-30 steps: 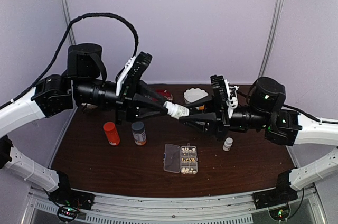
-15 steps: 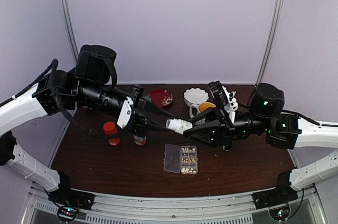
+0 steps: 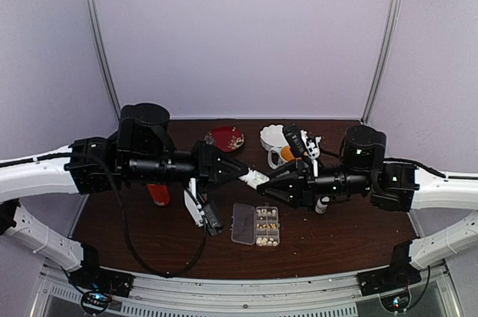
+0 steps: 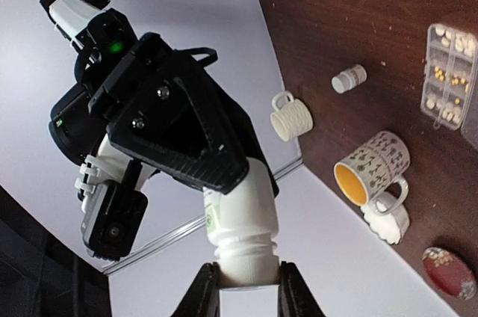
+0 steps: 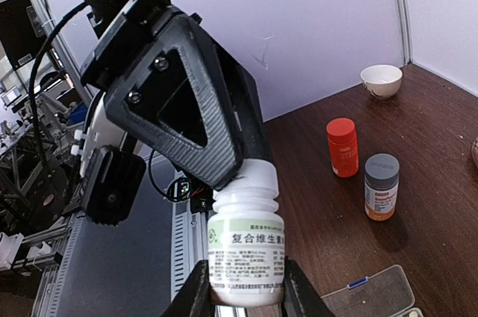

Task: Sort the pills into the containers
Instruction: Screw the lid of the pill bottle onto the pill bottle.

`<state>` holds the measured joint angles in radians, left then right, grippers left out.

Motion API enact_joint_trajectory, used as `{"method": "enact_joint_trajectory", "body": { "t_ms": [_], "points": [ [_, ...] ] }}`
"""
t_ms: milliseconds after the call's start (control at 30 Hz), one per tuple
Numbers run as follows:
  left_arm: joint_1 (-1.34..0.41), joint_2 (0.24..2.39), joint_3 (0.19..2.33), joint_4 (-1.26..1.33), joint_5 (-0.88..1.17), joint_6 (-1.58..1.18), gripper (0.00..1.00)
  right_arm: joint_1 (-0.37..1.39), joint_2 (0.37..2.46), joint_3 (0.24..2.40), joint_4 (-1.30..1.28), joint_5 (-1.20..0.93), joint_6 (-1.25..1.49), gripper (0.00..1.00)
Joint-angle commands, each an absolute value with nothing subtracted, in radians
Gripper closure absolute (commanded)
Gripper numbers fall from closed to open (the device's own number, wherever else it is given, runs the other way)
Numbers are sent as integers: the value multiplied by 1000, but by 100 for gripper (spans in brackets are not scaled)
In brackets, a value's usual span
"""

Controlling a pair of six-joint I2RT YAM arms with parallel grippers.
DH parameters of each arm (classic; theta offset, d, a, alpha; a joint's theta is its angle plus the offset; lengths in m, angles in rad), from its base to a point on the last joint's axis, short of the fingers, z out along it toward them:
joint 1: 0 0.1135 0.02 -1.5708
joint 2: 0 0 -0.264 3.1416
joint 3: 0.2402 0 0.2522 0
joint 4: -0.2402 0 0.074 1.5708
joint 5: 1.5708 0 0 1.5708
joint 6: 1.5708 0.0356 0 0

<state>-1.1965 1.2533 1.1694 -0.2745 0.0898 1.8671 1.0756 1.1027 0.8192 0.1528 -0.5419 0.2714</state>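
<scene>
A white pill bottle (image 3: pixel 255 178) hangs in the air just behind the clear pill box (image 3: pixel 245 224). My left gripper (image 4: pixel 248 287) is shut on the bottle's ribbed white cap (image 4: pixel 246 266). My right gripper (image 5: pixel 246 296) is shut on the labelled body (image 5: pixel 246 251) from the other side. Both meet over the middle of the table, left gripper (image 3: pixel 243 174) and right gripper (image 3: pixel 265 181). Cream pills (image 3: pixel 264 226) lie in the containers on the box's right half; its lid (image 3: pixel 242 224) lies open to the left.
An orange bottle (image 5: pixel 342 146) and a grey-capped bottle (image 5: pixel 382 186) stand left of the box. A small white bottle (image 3: pixel 322 204) stands to its right. At the back are a red dish (image 3: pixel 226 137), a white bowl (image 3: pixel 276 135) and a patterned mug (image 4: pixel 371 167).
Both arms have come down and forward with the bottle, which now hangs lower, nearer the pill box. The left arm dropped and turned at the wrist, covering the grey-capped bottle from above.
</scene>
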Motion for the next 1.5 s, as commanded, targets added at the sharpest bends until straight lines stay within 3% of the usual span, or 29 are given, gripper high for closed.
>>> {"method": "enact_joint_trajectory", "body": {
  "t_ms": [0,133,200,267,300,400,667,967,1100,1200,1300,1400,1467],
  "points": [
    [-1187,1319,1076,78,-166,2173,100,1131,1096,829,357,-686,299,100],
    [-1190,1306,1057,126,-176,2172,97,1127,1081,790,432,-629,338,100],
    [-1190,1303,1055,136,-167,2123,76,1127,1071,781,437,-604,334,100],
    [-1190,1293,1038,179,-127,2044,43,1127,1063,791,390,-586,308,100],
    [-1190,1284,1025,205,-109,2000,32,1127,1061,799,358,-579,291,100],
    [-1190,1260,1000,255,-105,1880,21,1128,1043,818,242,-553,235,100],
    [-1190,1175,914,324,-102,1585,6,1126,934,813,10,-434,76,100],
    [-1195,1088,808,408,27,988,3,1127,837,780,-62,-280,-101,100],
    [-1196,1051,805,437,-35,612,2,1126,819,752,-8,-245,-128,100],
    [-1196,1028,874,319,-167,277,3,1126,809,720,74,-222,-137,100],
    [-1195,1045,1027,35,-278,-22,2,1126,809,694,150,-206,-152,100],
    [-1194,1071,1149,-198,-228,-138,2,1126,819,683,207,-195,-170,100],
    [-1194,1071,1167,-223,-149,-189,2,1126,830,683,232,-195,-180,100]
  ]
}}
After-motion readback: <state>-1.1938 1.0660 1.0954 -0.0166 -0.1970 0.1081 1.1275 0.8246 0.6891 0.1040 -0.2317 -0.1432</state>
